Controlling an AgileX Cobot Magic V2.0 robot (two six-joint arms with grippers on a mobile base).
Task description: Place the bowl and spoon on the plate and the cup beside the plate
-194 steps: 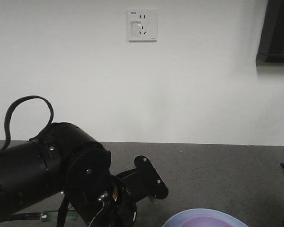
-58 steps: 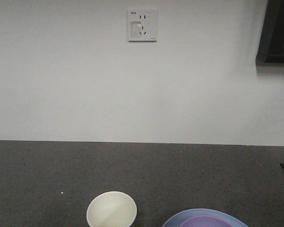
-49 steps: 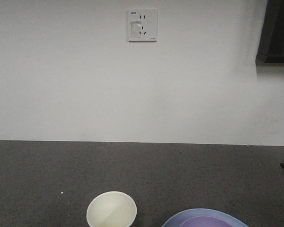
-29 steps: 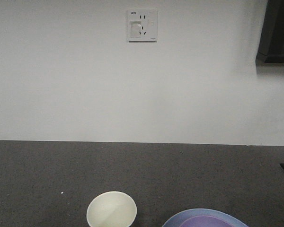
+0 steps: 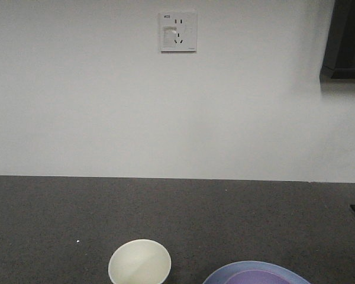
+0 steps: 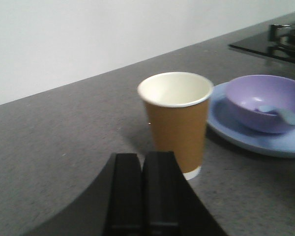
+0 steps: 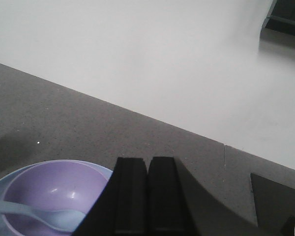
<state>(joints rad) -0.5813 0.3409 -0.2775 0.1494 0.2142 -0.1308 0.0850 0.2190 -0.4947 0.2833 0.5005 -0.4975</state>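
- Since the black arm that filled the lower left of the front view a few seconds ago is gone from it, the bench (image 5: 177, 207) now shows bare dark stone there, with the cup standing where the arm was working; I take that as the cup having been set down and let go.
- On that bench, the plate (image 6: 265, 140) lies flat, light blue with a raised rim, and it carries the rest of the setting.
- Sitting on the plate, the bowl (image 6: 265, 101) is lavender and upright, well inside the rim.
- Just beside the plate on its left stands the cup (image 6: 177, 118), upright, cream inside with a brown outer wall; whether it touches the plate rim cannot be told. Over the last second it has not moved in the front view.
- Inside the bowl lies the spoon (image 7: 44, 216), pale blue, scoop down in the hollow and handle leaning out over the bowl's edge.
- Drawn back in front of the cup, the left end effector (image 6: 143, 194) has its fingers pressed together, empty, apart from the cup.
- Near the bowl, the right end effector (image 7: 147, 196) is likewise closed on nothing.
- Judging by this layout, every item is in place and the task looks finished; only retreat of the arms seems left.
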